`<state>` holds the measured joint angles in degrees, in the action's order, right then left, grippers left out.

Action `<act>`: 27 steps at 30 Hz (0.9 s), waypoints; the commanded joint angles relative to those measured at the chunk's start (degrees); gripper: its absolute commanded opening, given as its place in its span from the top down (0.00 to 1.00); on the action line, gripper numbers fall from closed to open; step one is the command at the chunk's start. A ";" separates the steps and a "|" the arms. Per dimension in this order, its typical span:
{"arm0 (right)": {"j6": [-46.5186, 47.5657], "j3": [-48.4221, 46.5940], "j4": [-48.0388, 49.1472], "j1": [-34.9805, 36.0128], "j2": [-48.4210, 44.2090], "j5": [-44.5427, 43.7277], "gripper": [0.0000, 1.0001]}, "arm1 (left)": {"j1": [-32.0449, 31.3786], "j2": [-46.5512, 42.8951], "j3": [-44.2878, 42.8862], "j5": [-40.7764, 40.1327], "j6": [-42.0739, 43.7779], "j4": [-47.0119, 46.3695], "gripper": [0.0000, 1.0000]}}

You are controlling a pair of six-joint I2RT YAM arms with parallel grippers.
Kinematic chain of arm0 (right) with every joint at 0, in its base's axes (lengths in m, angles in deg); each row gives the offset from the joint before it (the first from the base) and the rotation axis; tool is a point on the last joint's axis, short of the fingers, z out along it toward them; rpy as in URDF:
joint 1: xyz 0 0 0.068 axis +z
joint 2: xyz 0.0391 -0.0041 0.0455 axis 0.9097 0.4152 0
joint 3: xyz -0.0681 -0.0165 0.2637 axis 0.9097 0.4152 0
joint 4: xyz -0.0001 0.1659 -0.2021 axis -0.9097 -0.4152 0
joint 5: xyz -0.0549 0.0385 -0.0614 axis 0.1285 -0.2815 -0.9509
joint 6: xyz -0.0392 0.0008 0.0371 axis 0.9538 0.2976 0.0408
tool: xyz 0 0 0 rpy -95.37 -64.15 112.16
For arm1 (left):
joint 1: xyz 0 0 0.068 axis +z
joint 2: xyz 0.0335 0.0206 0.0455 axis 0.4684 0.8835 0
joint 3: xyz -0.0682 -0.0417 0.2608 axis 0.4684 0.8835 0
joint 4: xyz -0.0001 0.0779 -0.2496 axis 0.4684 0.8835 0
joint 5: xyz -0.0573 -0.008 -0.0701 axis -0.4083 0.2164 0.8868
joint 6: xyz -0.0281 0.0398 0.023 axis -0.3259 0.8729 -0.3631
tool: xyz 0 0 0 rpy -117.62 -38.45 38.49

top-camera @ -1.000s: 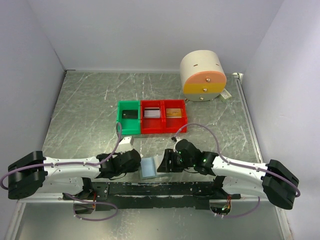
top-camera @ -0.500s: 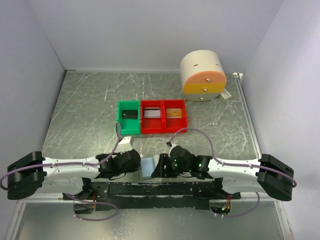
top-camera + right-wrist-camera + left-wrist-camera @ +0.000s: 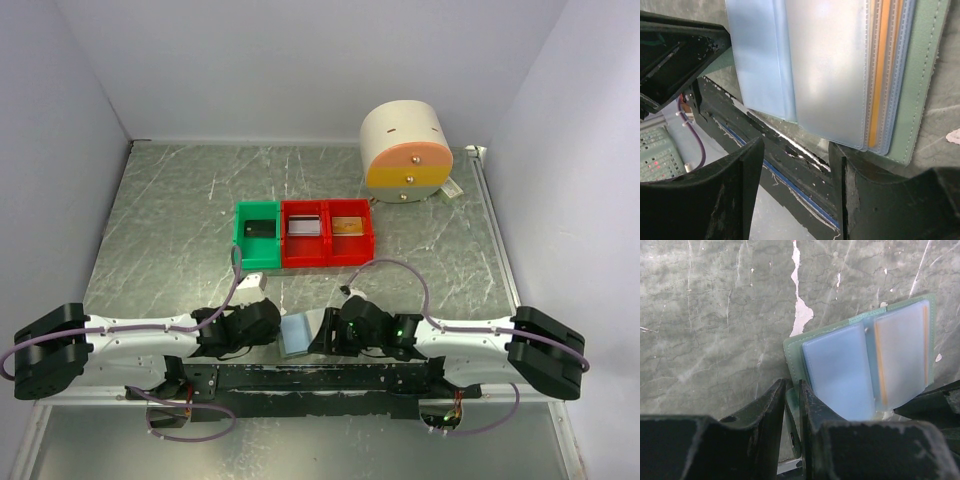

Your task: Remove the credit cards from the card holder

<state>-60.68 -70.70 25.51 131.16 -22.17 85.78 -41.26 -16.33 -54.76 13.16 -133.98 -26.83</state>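
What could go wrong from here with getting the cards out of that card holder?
1. The left gripper pinches only the green cover of the card holder, so a pull may slide it free.
2. The open right gripper faces several stacked sleeves; it may clamp plastic along with the orange card.
3. The holder lies by the near edge of the table; a freed card might drop onto the black frame.

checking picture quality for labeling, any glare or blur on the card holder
Top view: evenly lit and sharp, but the card holder is tiny. Left wrist view: holder in focus, mild sheen on its pockets; the left gripper is dark and soft. Right wrist view: whitish glare on its clear pocket; the right gripper is nearly black.
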 commanded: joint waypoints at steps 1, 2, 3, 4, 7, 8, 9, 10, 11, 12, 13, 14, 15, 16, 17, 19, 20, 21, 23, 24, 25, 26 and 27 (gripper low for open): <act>0.37 -2.08 1.28 0.25 0.85 -3.35 0.45 | -0.05 -0.16 -0.09 -0.44 -0.22 -0.02 0.72; 0.45 -2.38 1.30 0.25 1.02 -3.24 0.45 | -0.05 -0.05 -0.11 -0.47 -0.22 0.06 0.71; 0.45 -2.52 1.37 0.23 1.12 -3.07 0.45 | -0.07 -0.02 -0.18 -0.45 -0.24 0.08 0.72; 0.47 -2.62 1.64 0.30 1.14 -2.74 0.45 | -0.07 0.13 -0.16 -0.43 -0.16 0.05 0.71; 0.53 -2.78 1.95 0.31 0.36 -2.52 0.45 | -0.07 0.23 -0.38 -0.46 -0.04 0.18 0.71; 0.48 -2.91 1.55 0.31 -0.05 -2.75 0.45 | -0.07 0.24 -0.42 -0.51 0.00 0.22 0.72; 0.52 -3.10 1.11 0.27 -0.34 -2.93 0.45 | -0.07 0.32 -0.46 -0.52 -0.01 0.34 0.72; 0.72 -3.28 0.67 0.30 -0.60 -3.22 0.45 | -0.07 0.33 -0.55 -0.52 -0.03 0.47 0.72; 0.85 -3.47 0.23 0.28 -0.83 -3.54 0.45 | -0.07 0.39 -0.56 -0.59 -0.04 0.53 0.72; 0.97 -3.67 -0.25 0.24 -0.89 -4.00 0.45 | -0.07 0.34 -0.50 -0.63 -0.04 0.53 0.72; 1.22 -3.89 -0.61 0.23 -0.77 -4.46 0.45 | -0.07 0.33 -0.53 -0.64 0.02 0.57 0.72; 1.42 -4.07 -0.78 0.22 -0.62 -4.79 0.45 | -0.07 0.33 -0.54 -0.75 0.04 0.60 0.72; 1.73 -4.40 -0.80 0.13 -0.45 -4.84 0.45 | -0.05 0.30 -0.53 -0.69 0.00 0.58 0.72; 2.14 -4.72 -0.64 0.06 -0.32 -4.83 0.45 | -0.07 0.25 -0.64 -0.67 0.02 0.65 0.72; 2.52 -4.95 -0.18 0.11 -0.12 -4.58 0.45 | -0.09 0.25 -0.70 -0.69 0.09 0.76 0.72; 3.09 -5.40 0.68 0.09 0.15 -4.35 0.45 | -0.07 0.29 -0.83 -0.83 0.06 1.04 0.72; 3.52 -5.72 1.15 0.09 0.43 -4.24 0.45 | -0.07 0.25 -0.84 -0.79 0.09 1.11 0.72; 4.11 -6.03 1.58 0.09 0.70 -4.05 0.45 | -0.07 0.27 -0.84 -0.78 0.12 1.13 0.72; 4.94 -6.61 2.88 0.06 1.51 -2.88 0.45 | -0.06 0.25 -0.88 -0.78 0.07 1.07 0.72; 5.73 -6.87 3.68 0.12 2.16 -1.81 0.45 | -0.07 0.19 -0.99 -0.78 0.05 1.14 0.72; 6.45 -7.43 4.51 0.09 2.99 -0.62 0.45 | -0.07 0.20 -1.09 -0.95 0.05 1.32 0.72; 7.16 -7.83 5.35 0.09 4.24 0.19 0.45 | -0.07 0.12 -1.06 -1.05 0.00 1.42 0.72; 7.76 -8.11 6.14 0.17 4.89 1.48 0.45 | -0.07 0.00 -1.17 -1.18 -0.10 1.65 0.73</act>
<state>-56.42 -76.60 27.39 131.16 -19.90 84.12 -41.26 -16.30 -54.78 13.16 -133.96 -26.50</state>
